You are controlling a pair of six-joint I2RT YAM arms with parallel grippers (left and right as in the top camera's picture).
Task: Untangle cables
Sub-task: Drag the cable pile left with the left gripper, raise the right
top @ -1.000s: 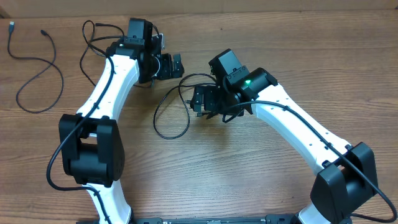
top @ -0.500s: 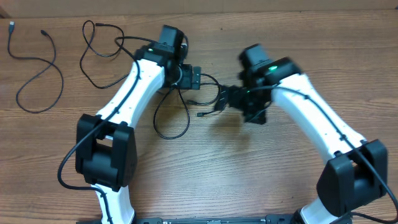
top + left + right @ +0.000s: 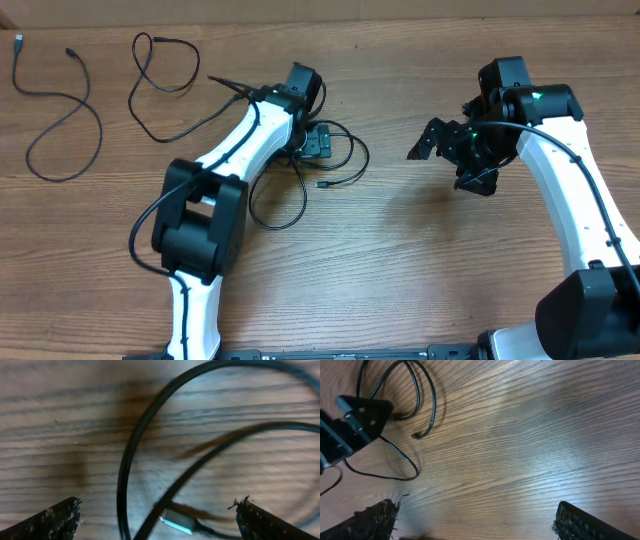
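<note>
The tangled black cable (image 3: 345, 152) lies looped mid-table, with a second loop (image 3: 278, 205) nearer the front and a plug end (image 3: 322, 185). My left gripper (image 3: 318, 141) hovers right over these loops, open. In the left wrist view its open fingers (image 3: 157, 521) straddle two crossing cable strands (image 3: 131, 455) and a silvery plug (image 3: 177, 524), gripping nothing. My right gripper (image 3: 447, 158) is open and empty over bare wood to the right, its fingers (image 3: 475, 522) wide apart. Two more cables lie at the back left (image 3: 158, 72) and the far left (image 3: 62, 115).
The wooden table (image 3: 400, 270) holds only the cables. The right wrist view shows the left gripper (image 3: 357, 420) and cable loops (image 3: 427, 405) at its upper left. Each arm's own thicker black wire runs along it.
My right gripper has pulled away to the right from the middle cable and is now empty. My left gripper has moved right, over the cable loops. The cable's plug end now lies on the table.
</note>
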